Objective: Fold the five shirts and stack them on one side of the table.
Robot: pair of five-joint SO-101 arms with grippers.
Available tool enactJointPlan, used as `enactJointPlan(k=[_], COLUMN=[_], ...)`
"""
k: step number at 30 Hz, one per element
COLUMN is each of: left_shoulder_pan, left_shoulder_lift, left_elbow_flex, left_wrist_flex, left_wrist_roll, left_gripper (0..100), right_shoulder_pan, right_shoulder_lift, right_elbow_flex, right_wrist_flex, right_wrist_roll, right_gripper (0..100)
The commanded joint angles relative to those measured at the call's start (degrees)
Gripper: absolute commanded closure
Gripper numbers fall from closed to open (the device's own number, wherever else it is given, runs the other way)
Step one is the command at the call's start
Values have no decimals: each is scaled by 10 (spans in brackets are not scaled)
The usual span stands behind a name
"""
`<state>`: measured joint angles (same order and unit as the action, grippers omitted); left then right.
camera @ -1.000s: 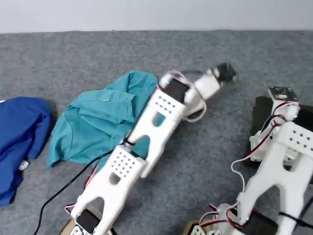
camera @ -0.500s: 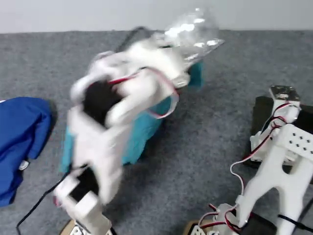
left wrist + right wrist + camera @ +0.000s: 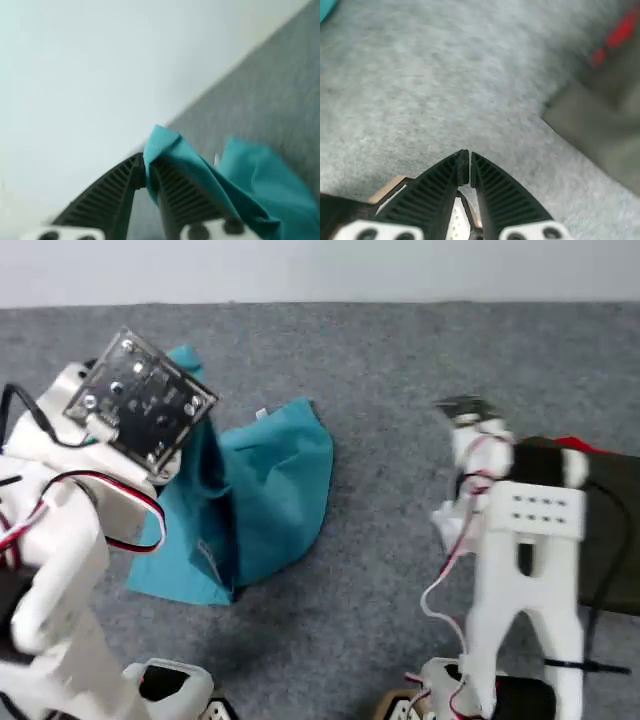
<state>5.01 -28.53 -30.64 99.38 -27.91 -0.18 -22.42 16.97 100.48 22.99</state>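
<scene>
A fold of the teal shirt [image 3: 250, 175] is pinched betw. the jaws of the left gripper [image 3: 146, 167], which is raised above the surface. In the high view the shirt's [image 3: 270, 490] upper edge is held up at left-centre, w/ the rest draped on the grey table [image 3: 400, 370]. The right gripper [image 3: 469, 160] is held low over bare table, jaws pressed together w/ nothing betw. them. A dark pile [image 3: 610, 530] w/ a red bit [image 3: 575, 445] is seen beside the right arm [image 3: 520, 540].

Teal shirt [image 3: 270, 490] hangs off my left arm [image 3: 70, 540] at nine o'clock; right arm [image 3: 525, 550] at four, beside a dark cloth pile [image 3: 612, 530].
</scene>
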Motion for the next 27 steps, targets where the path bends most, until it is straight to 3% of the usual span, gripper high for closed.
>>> enactJointPlan(k=[1, 8, 17, 27], left_shoulder_pan=[-65, -244, -427, -520], left_shoulder_lift=[-36, -53, -53, -50], left_elbow_flex=[116, 307, 534, 645], left_wrist_flex=[9, -79, -278, -391], left_wrist_roll=[-15, -17, -17, -17], left_gripper=[987, 987, 987, 987], right_shoulder_pan=[-82, -228, -380, -400], right_shoulder_lift=[-19, -17, 117, 328], right_elbow_flex=[-6, -5, -10, -88], right_wrist_flex=[20, -15, -104, -279], right_wrist_roll=[-1, -84, -100, -96], right_gripper=[989, 989, 989, 989])
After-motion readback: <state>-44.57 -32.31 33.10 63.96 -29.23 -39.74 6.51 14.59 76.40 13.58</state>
